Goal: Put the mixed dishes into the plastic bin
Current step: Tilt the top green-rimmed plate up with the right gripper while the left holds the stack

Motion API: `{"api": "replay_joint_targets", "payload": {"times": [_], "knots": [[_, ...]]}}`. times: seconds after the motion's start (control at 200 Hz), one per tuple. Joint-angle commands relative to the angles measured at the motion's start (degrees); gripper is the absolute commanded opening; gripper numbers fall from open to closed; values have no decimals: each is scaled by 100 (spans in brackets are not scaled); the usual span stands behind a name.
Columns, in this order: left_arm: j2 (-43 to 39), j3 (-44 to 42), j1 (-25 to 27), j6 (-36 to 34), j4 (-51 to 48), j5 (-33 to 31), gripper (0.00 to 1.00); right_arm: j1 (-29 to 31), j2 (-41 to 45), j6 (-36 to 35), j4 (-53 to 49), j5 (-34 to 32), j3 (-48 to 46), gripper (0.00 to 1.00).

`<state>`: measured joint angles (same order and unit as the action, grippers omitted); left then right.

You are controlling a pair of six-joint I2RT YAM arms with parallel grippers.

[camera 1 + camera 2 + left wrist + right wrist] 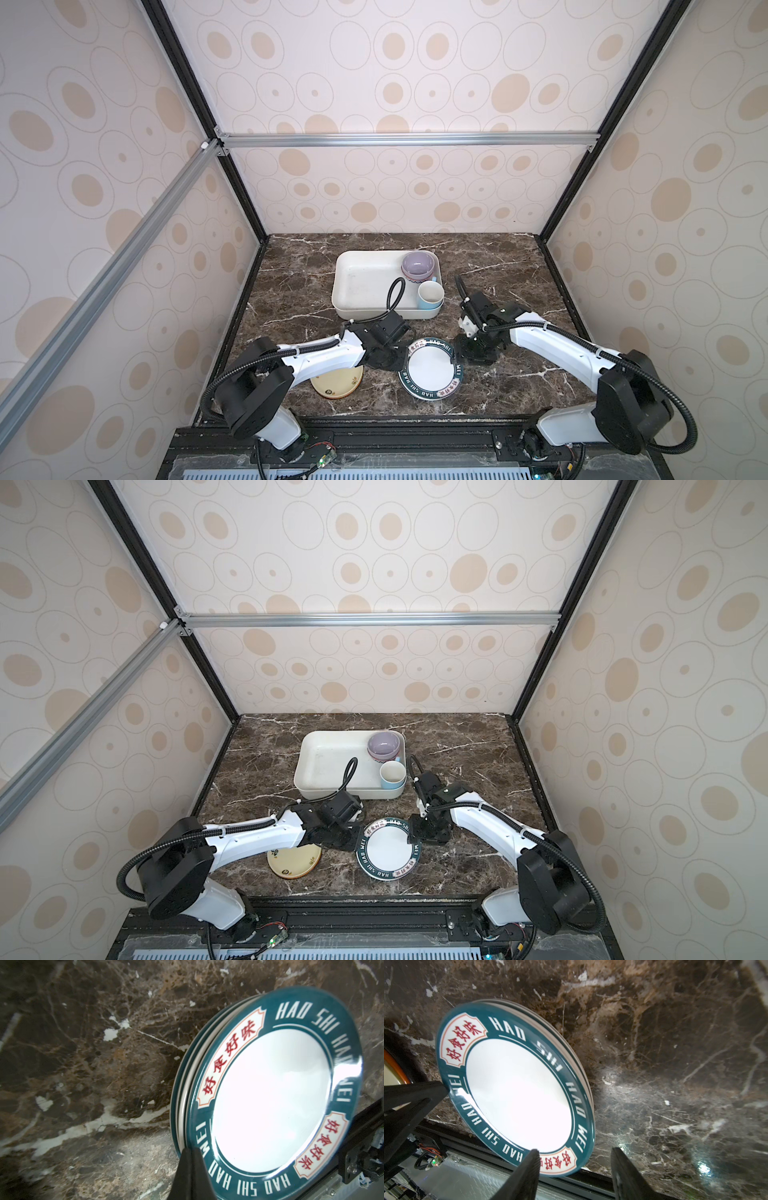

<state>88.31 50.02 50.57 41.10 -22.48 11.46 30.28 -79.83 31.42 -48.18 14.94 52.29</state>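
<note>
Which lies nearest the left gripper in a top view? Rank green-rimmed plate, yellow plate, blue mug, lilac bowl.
1. green-rimmed plate, gripped at rim.
2. yellow plate, front left.
3. blue mug, near right corner of bin.
4. lilac bowl, its far right corner.

Marble table (511, 266) boxed in by papered walls (415, 75)
Oval print fills the upper frame; a silver bar (407, 139) crosses mid-frame; black rail (415, 434) along the bottom
</note>
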Motion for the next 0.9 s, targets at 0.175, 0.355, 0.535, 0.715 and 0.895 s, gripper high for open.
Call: {"api": "replay_joint_targets", "payload": {"times": [0.175,0.355,0.535,0.715,0.895], "knots": [[177,32,32,-76,77,124,0,-106,-223,-93,124,90,-94,57],[238,103,32,-99,68,145,0,-151,-371,-103,255,177,-186,44],[317,146,29,-124,68,186,0,-223,-376,-149,300,336,-167,19],[406,234,32,-139,53,176,0,-379,-341,-229,101,438,-56,0],[292,416,-41,-154,-112,-48,13,-588,-270,-387,-160,515,166,0]]}}
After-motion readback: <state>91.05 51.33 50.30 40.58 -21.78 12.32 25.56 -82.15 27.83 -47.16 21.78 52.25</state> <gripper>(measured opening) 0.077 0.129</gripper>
